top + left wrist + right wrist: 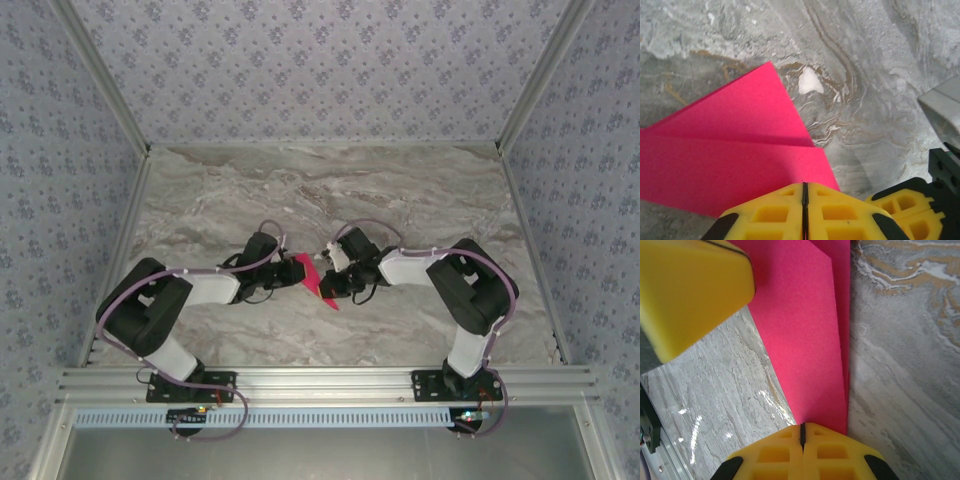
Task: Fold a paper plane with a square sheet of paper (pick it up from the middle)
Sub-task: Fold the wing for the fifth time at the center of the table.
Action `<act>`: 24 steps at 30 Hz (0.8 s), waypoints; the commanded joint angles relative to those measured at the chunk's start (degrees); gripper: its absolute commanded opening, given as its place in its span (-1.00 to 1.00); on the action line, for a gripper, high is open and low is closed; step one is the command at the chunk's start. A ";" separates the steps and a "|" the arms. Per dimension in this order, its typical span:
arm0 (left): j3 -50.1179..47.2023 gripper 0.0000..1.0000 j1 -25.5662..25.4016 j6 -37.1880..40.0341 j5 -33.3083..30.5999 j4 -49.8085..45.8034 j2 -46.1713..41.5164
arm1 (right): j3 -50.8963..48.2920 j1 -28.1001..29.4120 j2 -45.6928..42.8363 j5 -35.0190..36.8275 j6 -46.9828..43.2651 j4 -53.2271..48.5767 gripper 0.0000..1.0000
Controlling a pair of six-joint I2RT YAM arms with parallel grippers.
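Marbled grey tabletop (400,185) stretches between flower-papered walls, and near its middle the pink sheet of paper (316,280), folded into overlapping layers with a pointed end, is held between the two arms. The left fingers (809,195) are closed on one edge of it, the right fingers (805,432) on another, their yellow tips close together.

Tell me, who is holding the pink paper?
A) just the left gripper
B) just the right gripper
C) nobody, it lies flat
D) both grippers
D: the left gripper and the right gripper are each pinched shut on an edge of the pink paper.
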 commanded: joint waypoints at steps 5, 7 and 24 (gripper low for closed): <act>1.84 -0.84 -0.22 0.05 -0.93 0.67 3.39 | 0.37 -0.71 -0.61 1.48 -2.60 -6.21 -1.00; 1.71 -0.84 -0.22 -0.07 -0.97 0.57 4.49 | 0.66 -0.65 -1.14 1.20 -2.68 -6.03 -1.00; 1.33 -0.88 -0.36 0.37 -2.50 -1.70 5.54 | 8.36 1.13 4.77 0.44 -2.92 -2.70 -1.00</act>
